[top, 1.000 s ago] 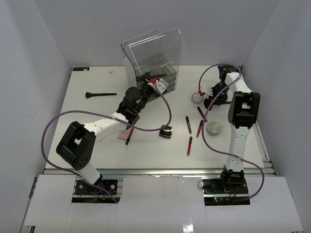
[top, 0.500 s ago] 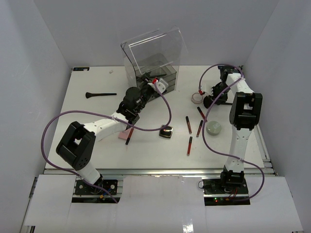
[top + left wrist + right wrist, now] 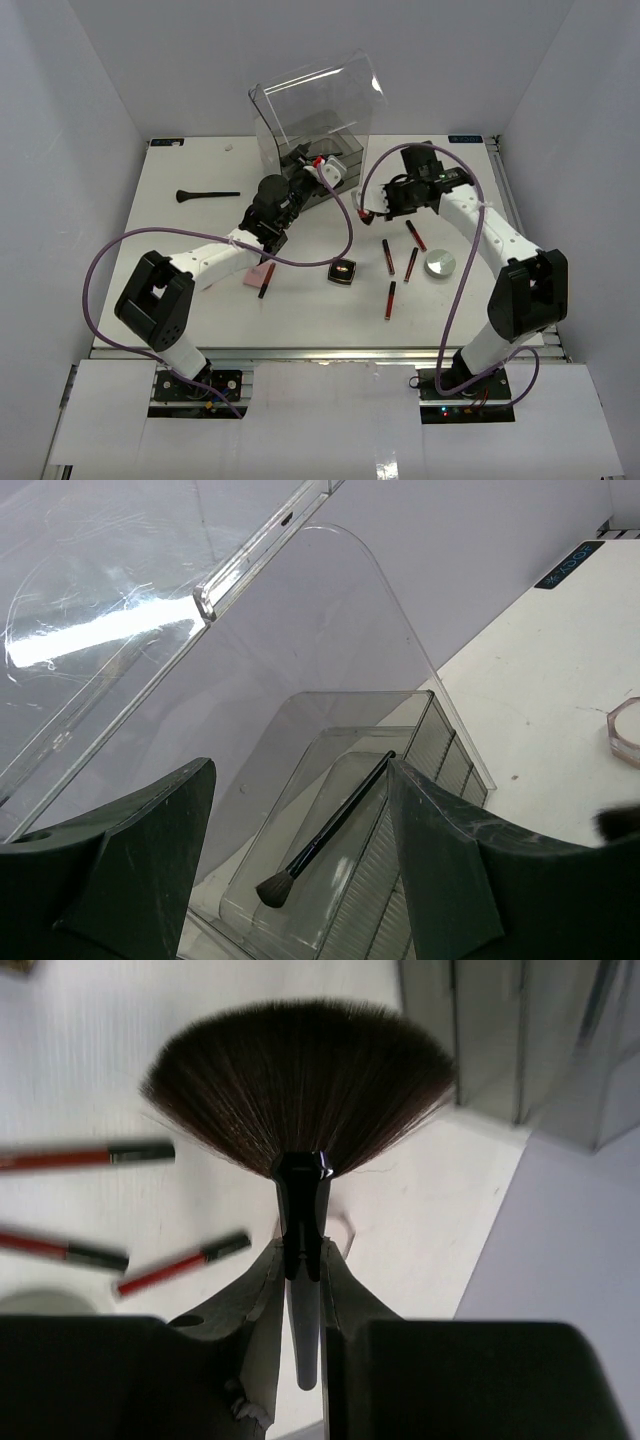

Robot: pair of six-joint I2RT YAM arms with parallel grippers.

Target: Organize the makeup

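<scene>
I record my right gripper (image 3: pixel 300 1260) clamped on a fan brush (image 3: pixel 300 1090) held over the table (image 3: pixel 310 300) near its far edge, beside the acrylic drawer box (image 3: pixel 315 115), while my left gripper (image 3: pixel 300 825) stands open facing that box.

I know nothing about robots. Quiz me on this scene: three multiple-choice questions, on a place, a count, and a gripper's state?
1. Where does the slim brush lie? A in a cup; B inside the clear box; C on a shelf.
2. How many red-and-black tubes show in the right wrist view? A one; B three; C six.
3. The right gripper is: A open; B shut on a tube; C shut on the fan brush.
Answers: B, it lies in the box's compartment; B, three lie behind the bristles; C, its handle is pinched.
</scene>
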